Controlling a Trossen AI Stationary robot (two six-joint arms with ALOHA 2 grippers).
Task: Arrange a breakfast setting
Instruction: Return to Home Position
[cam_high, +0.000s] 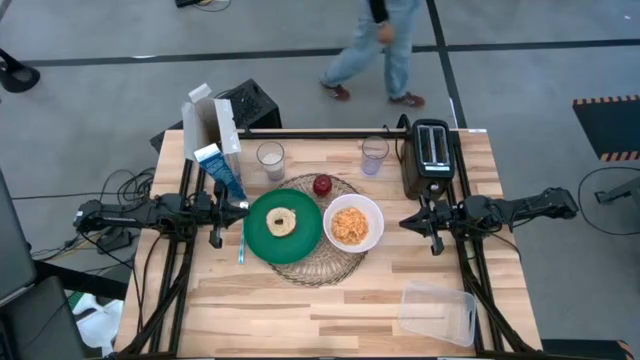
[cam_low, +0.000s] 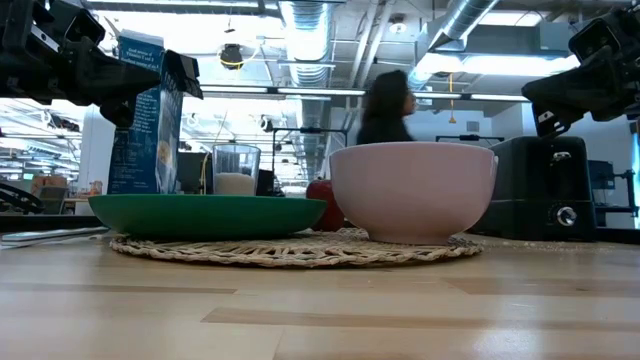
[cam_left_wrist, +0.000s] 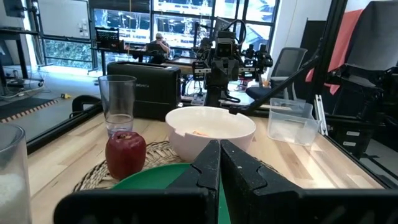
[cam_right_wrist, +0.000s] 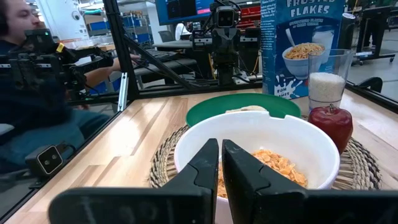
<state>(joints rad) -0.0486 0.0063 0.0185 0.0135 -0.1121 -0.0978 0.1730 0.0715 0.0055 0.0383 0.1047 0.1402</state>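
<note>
- The left gripper (cam_high: 242, 206) hovers with its jaws clenched on nothing. It is just beside the left rim of the green plate (cam_high: 265, 245) and close to the foot of the blue-white carton (cam_high: 222, 172). If you swing toward the far side while pulling home, you may clip that tall carton. I judge it tips easily, likely toward the glass of white stuff (cam_high: 270, 157) beside it.
- The blue spoon (cam_high: 241, 242) lies left of the plate, under that gripper's line. Dip low while backing out and you could drag it out of place.
- The setting sits mid-table on the woven mat (cam_high: 320, 268). The bagel (cam_high: 281, 221) is on the plate, the red apple (cam_high: 322, 185) is at the mat's far edge, and the white bowl (cam_high: 328, 225) of flakes is on the right.
- The right gripper (cam_high: 404, 222), its jaws likewise pressed together and empty, hangs just right of the bowl. The black toaster (cam_high: 431, 150) stands on its far side. A careless sweep could nudge either, and the filled bowl would spill.
- In the low view the plate's rim hides the bagel, and the bowl covers part of the apple.
- In the high view the left arm covers the table beneath it, so you cannot confirm a white spoon there.
- It is hard to make out whether the far right glass (cam_high: 374, 155) holds anything.
</note>
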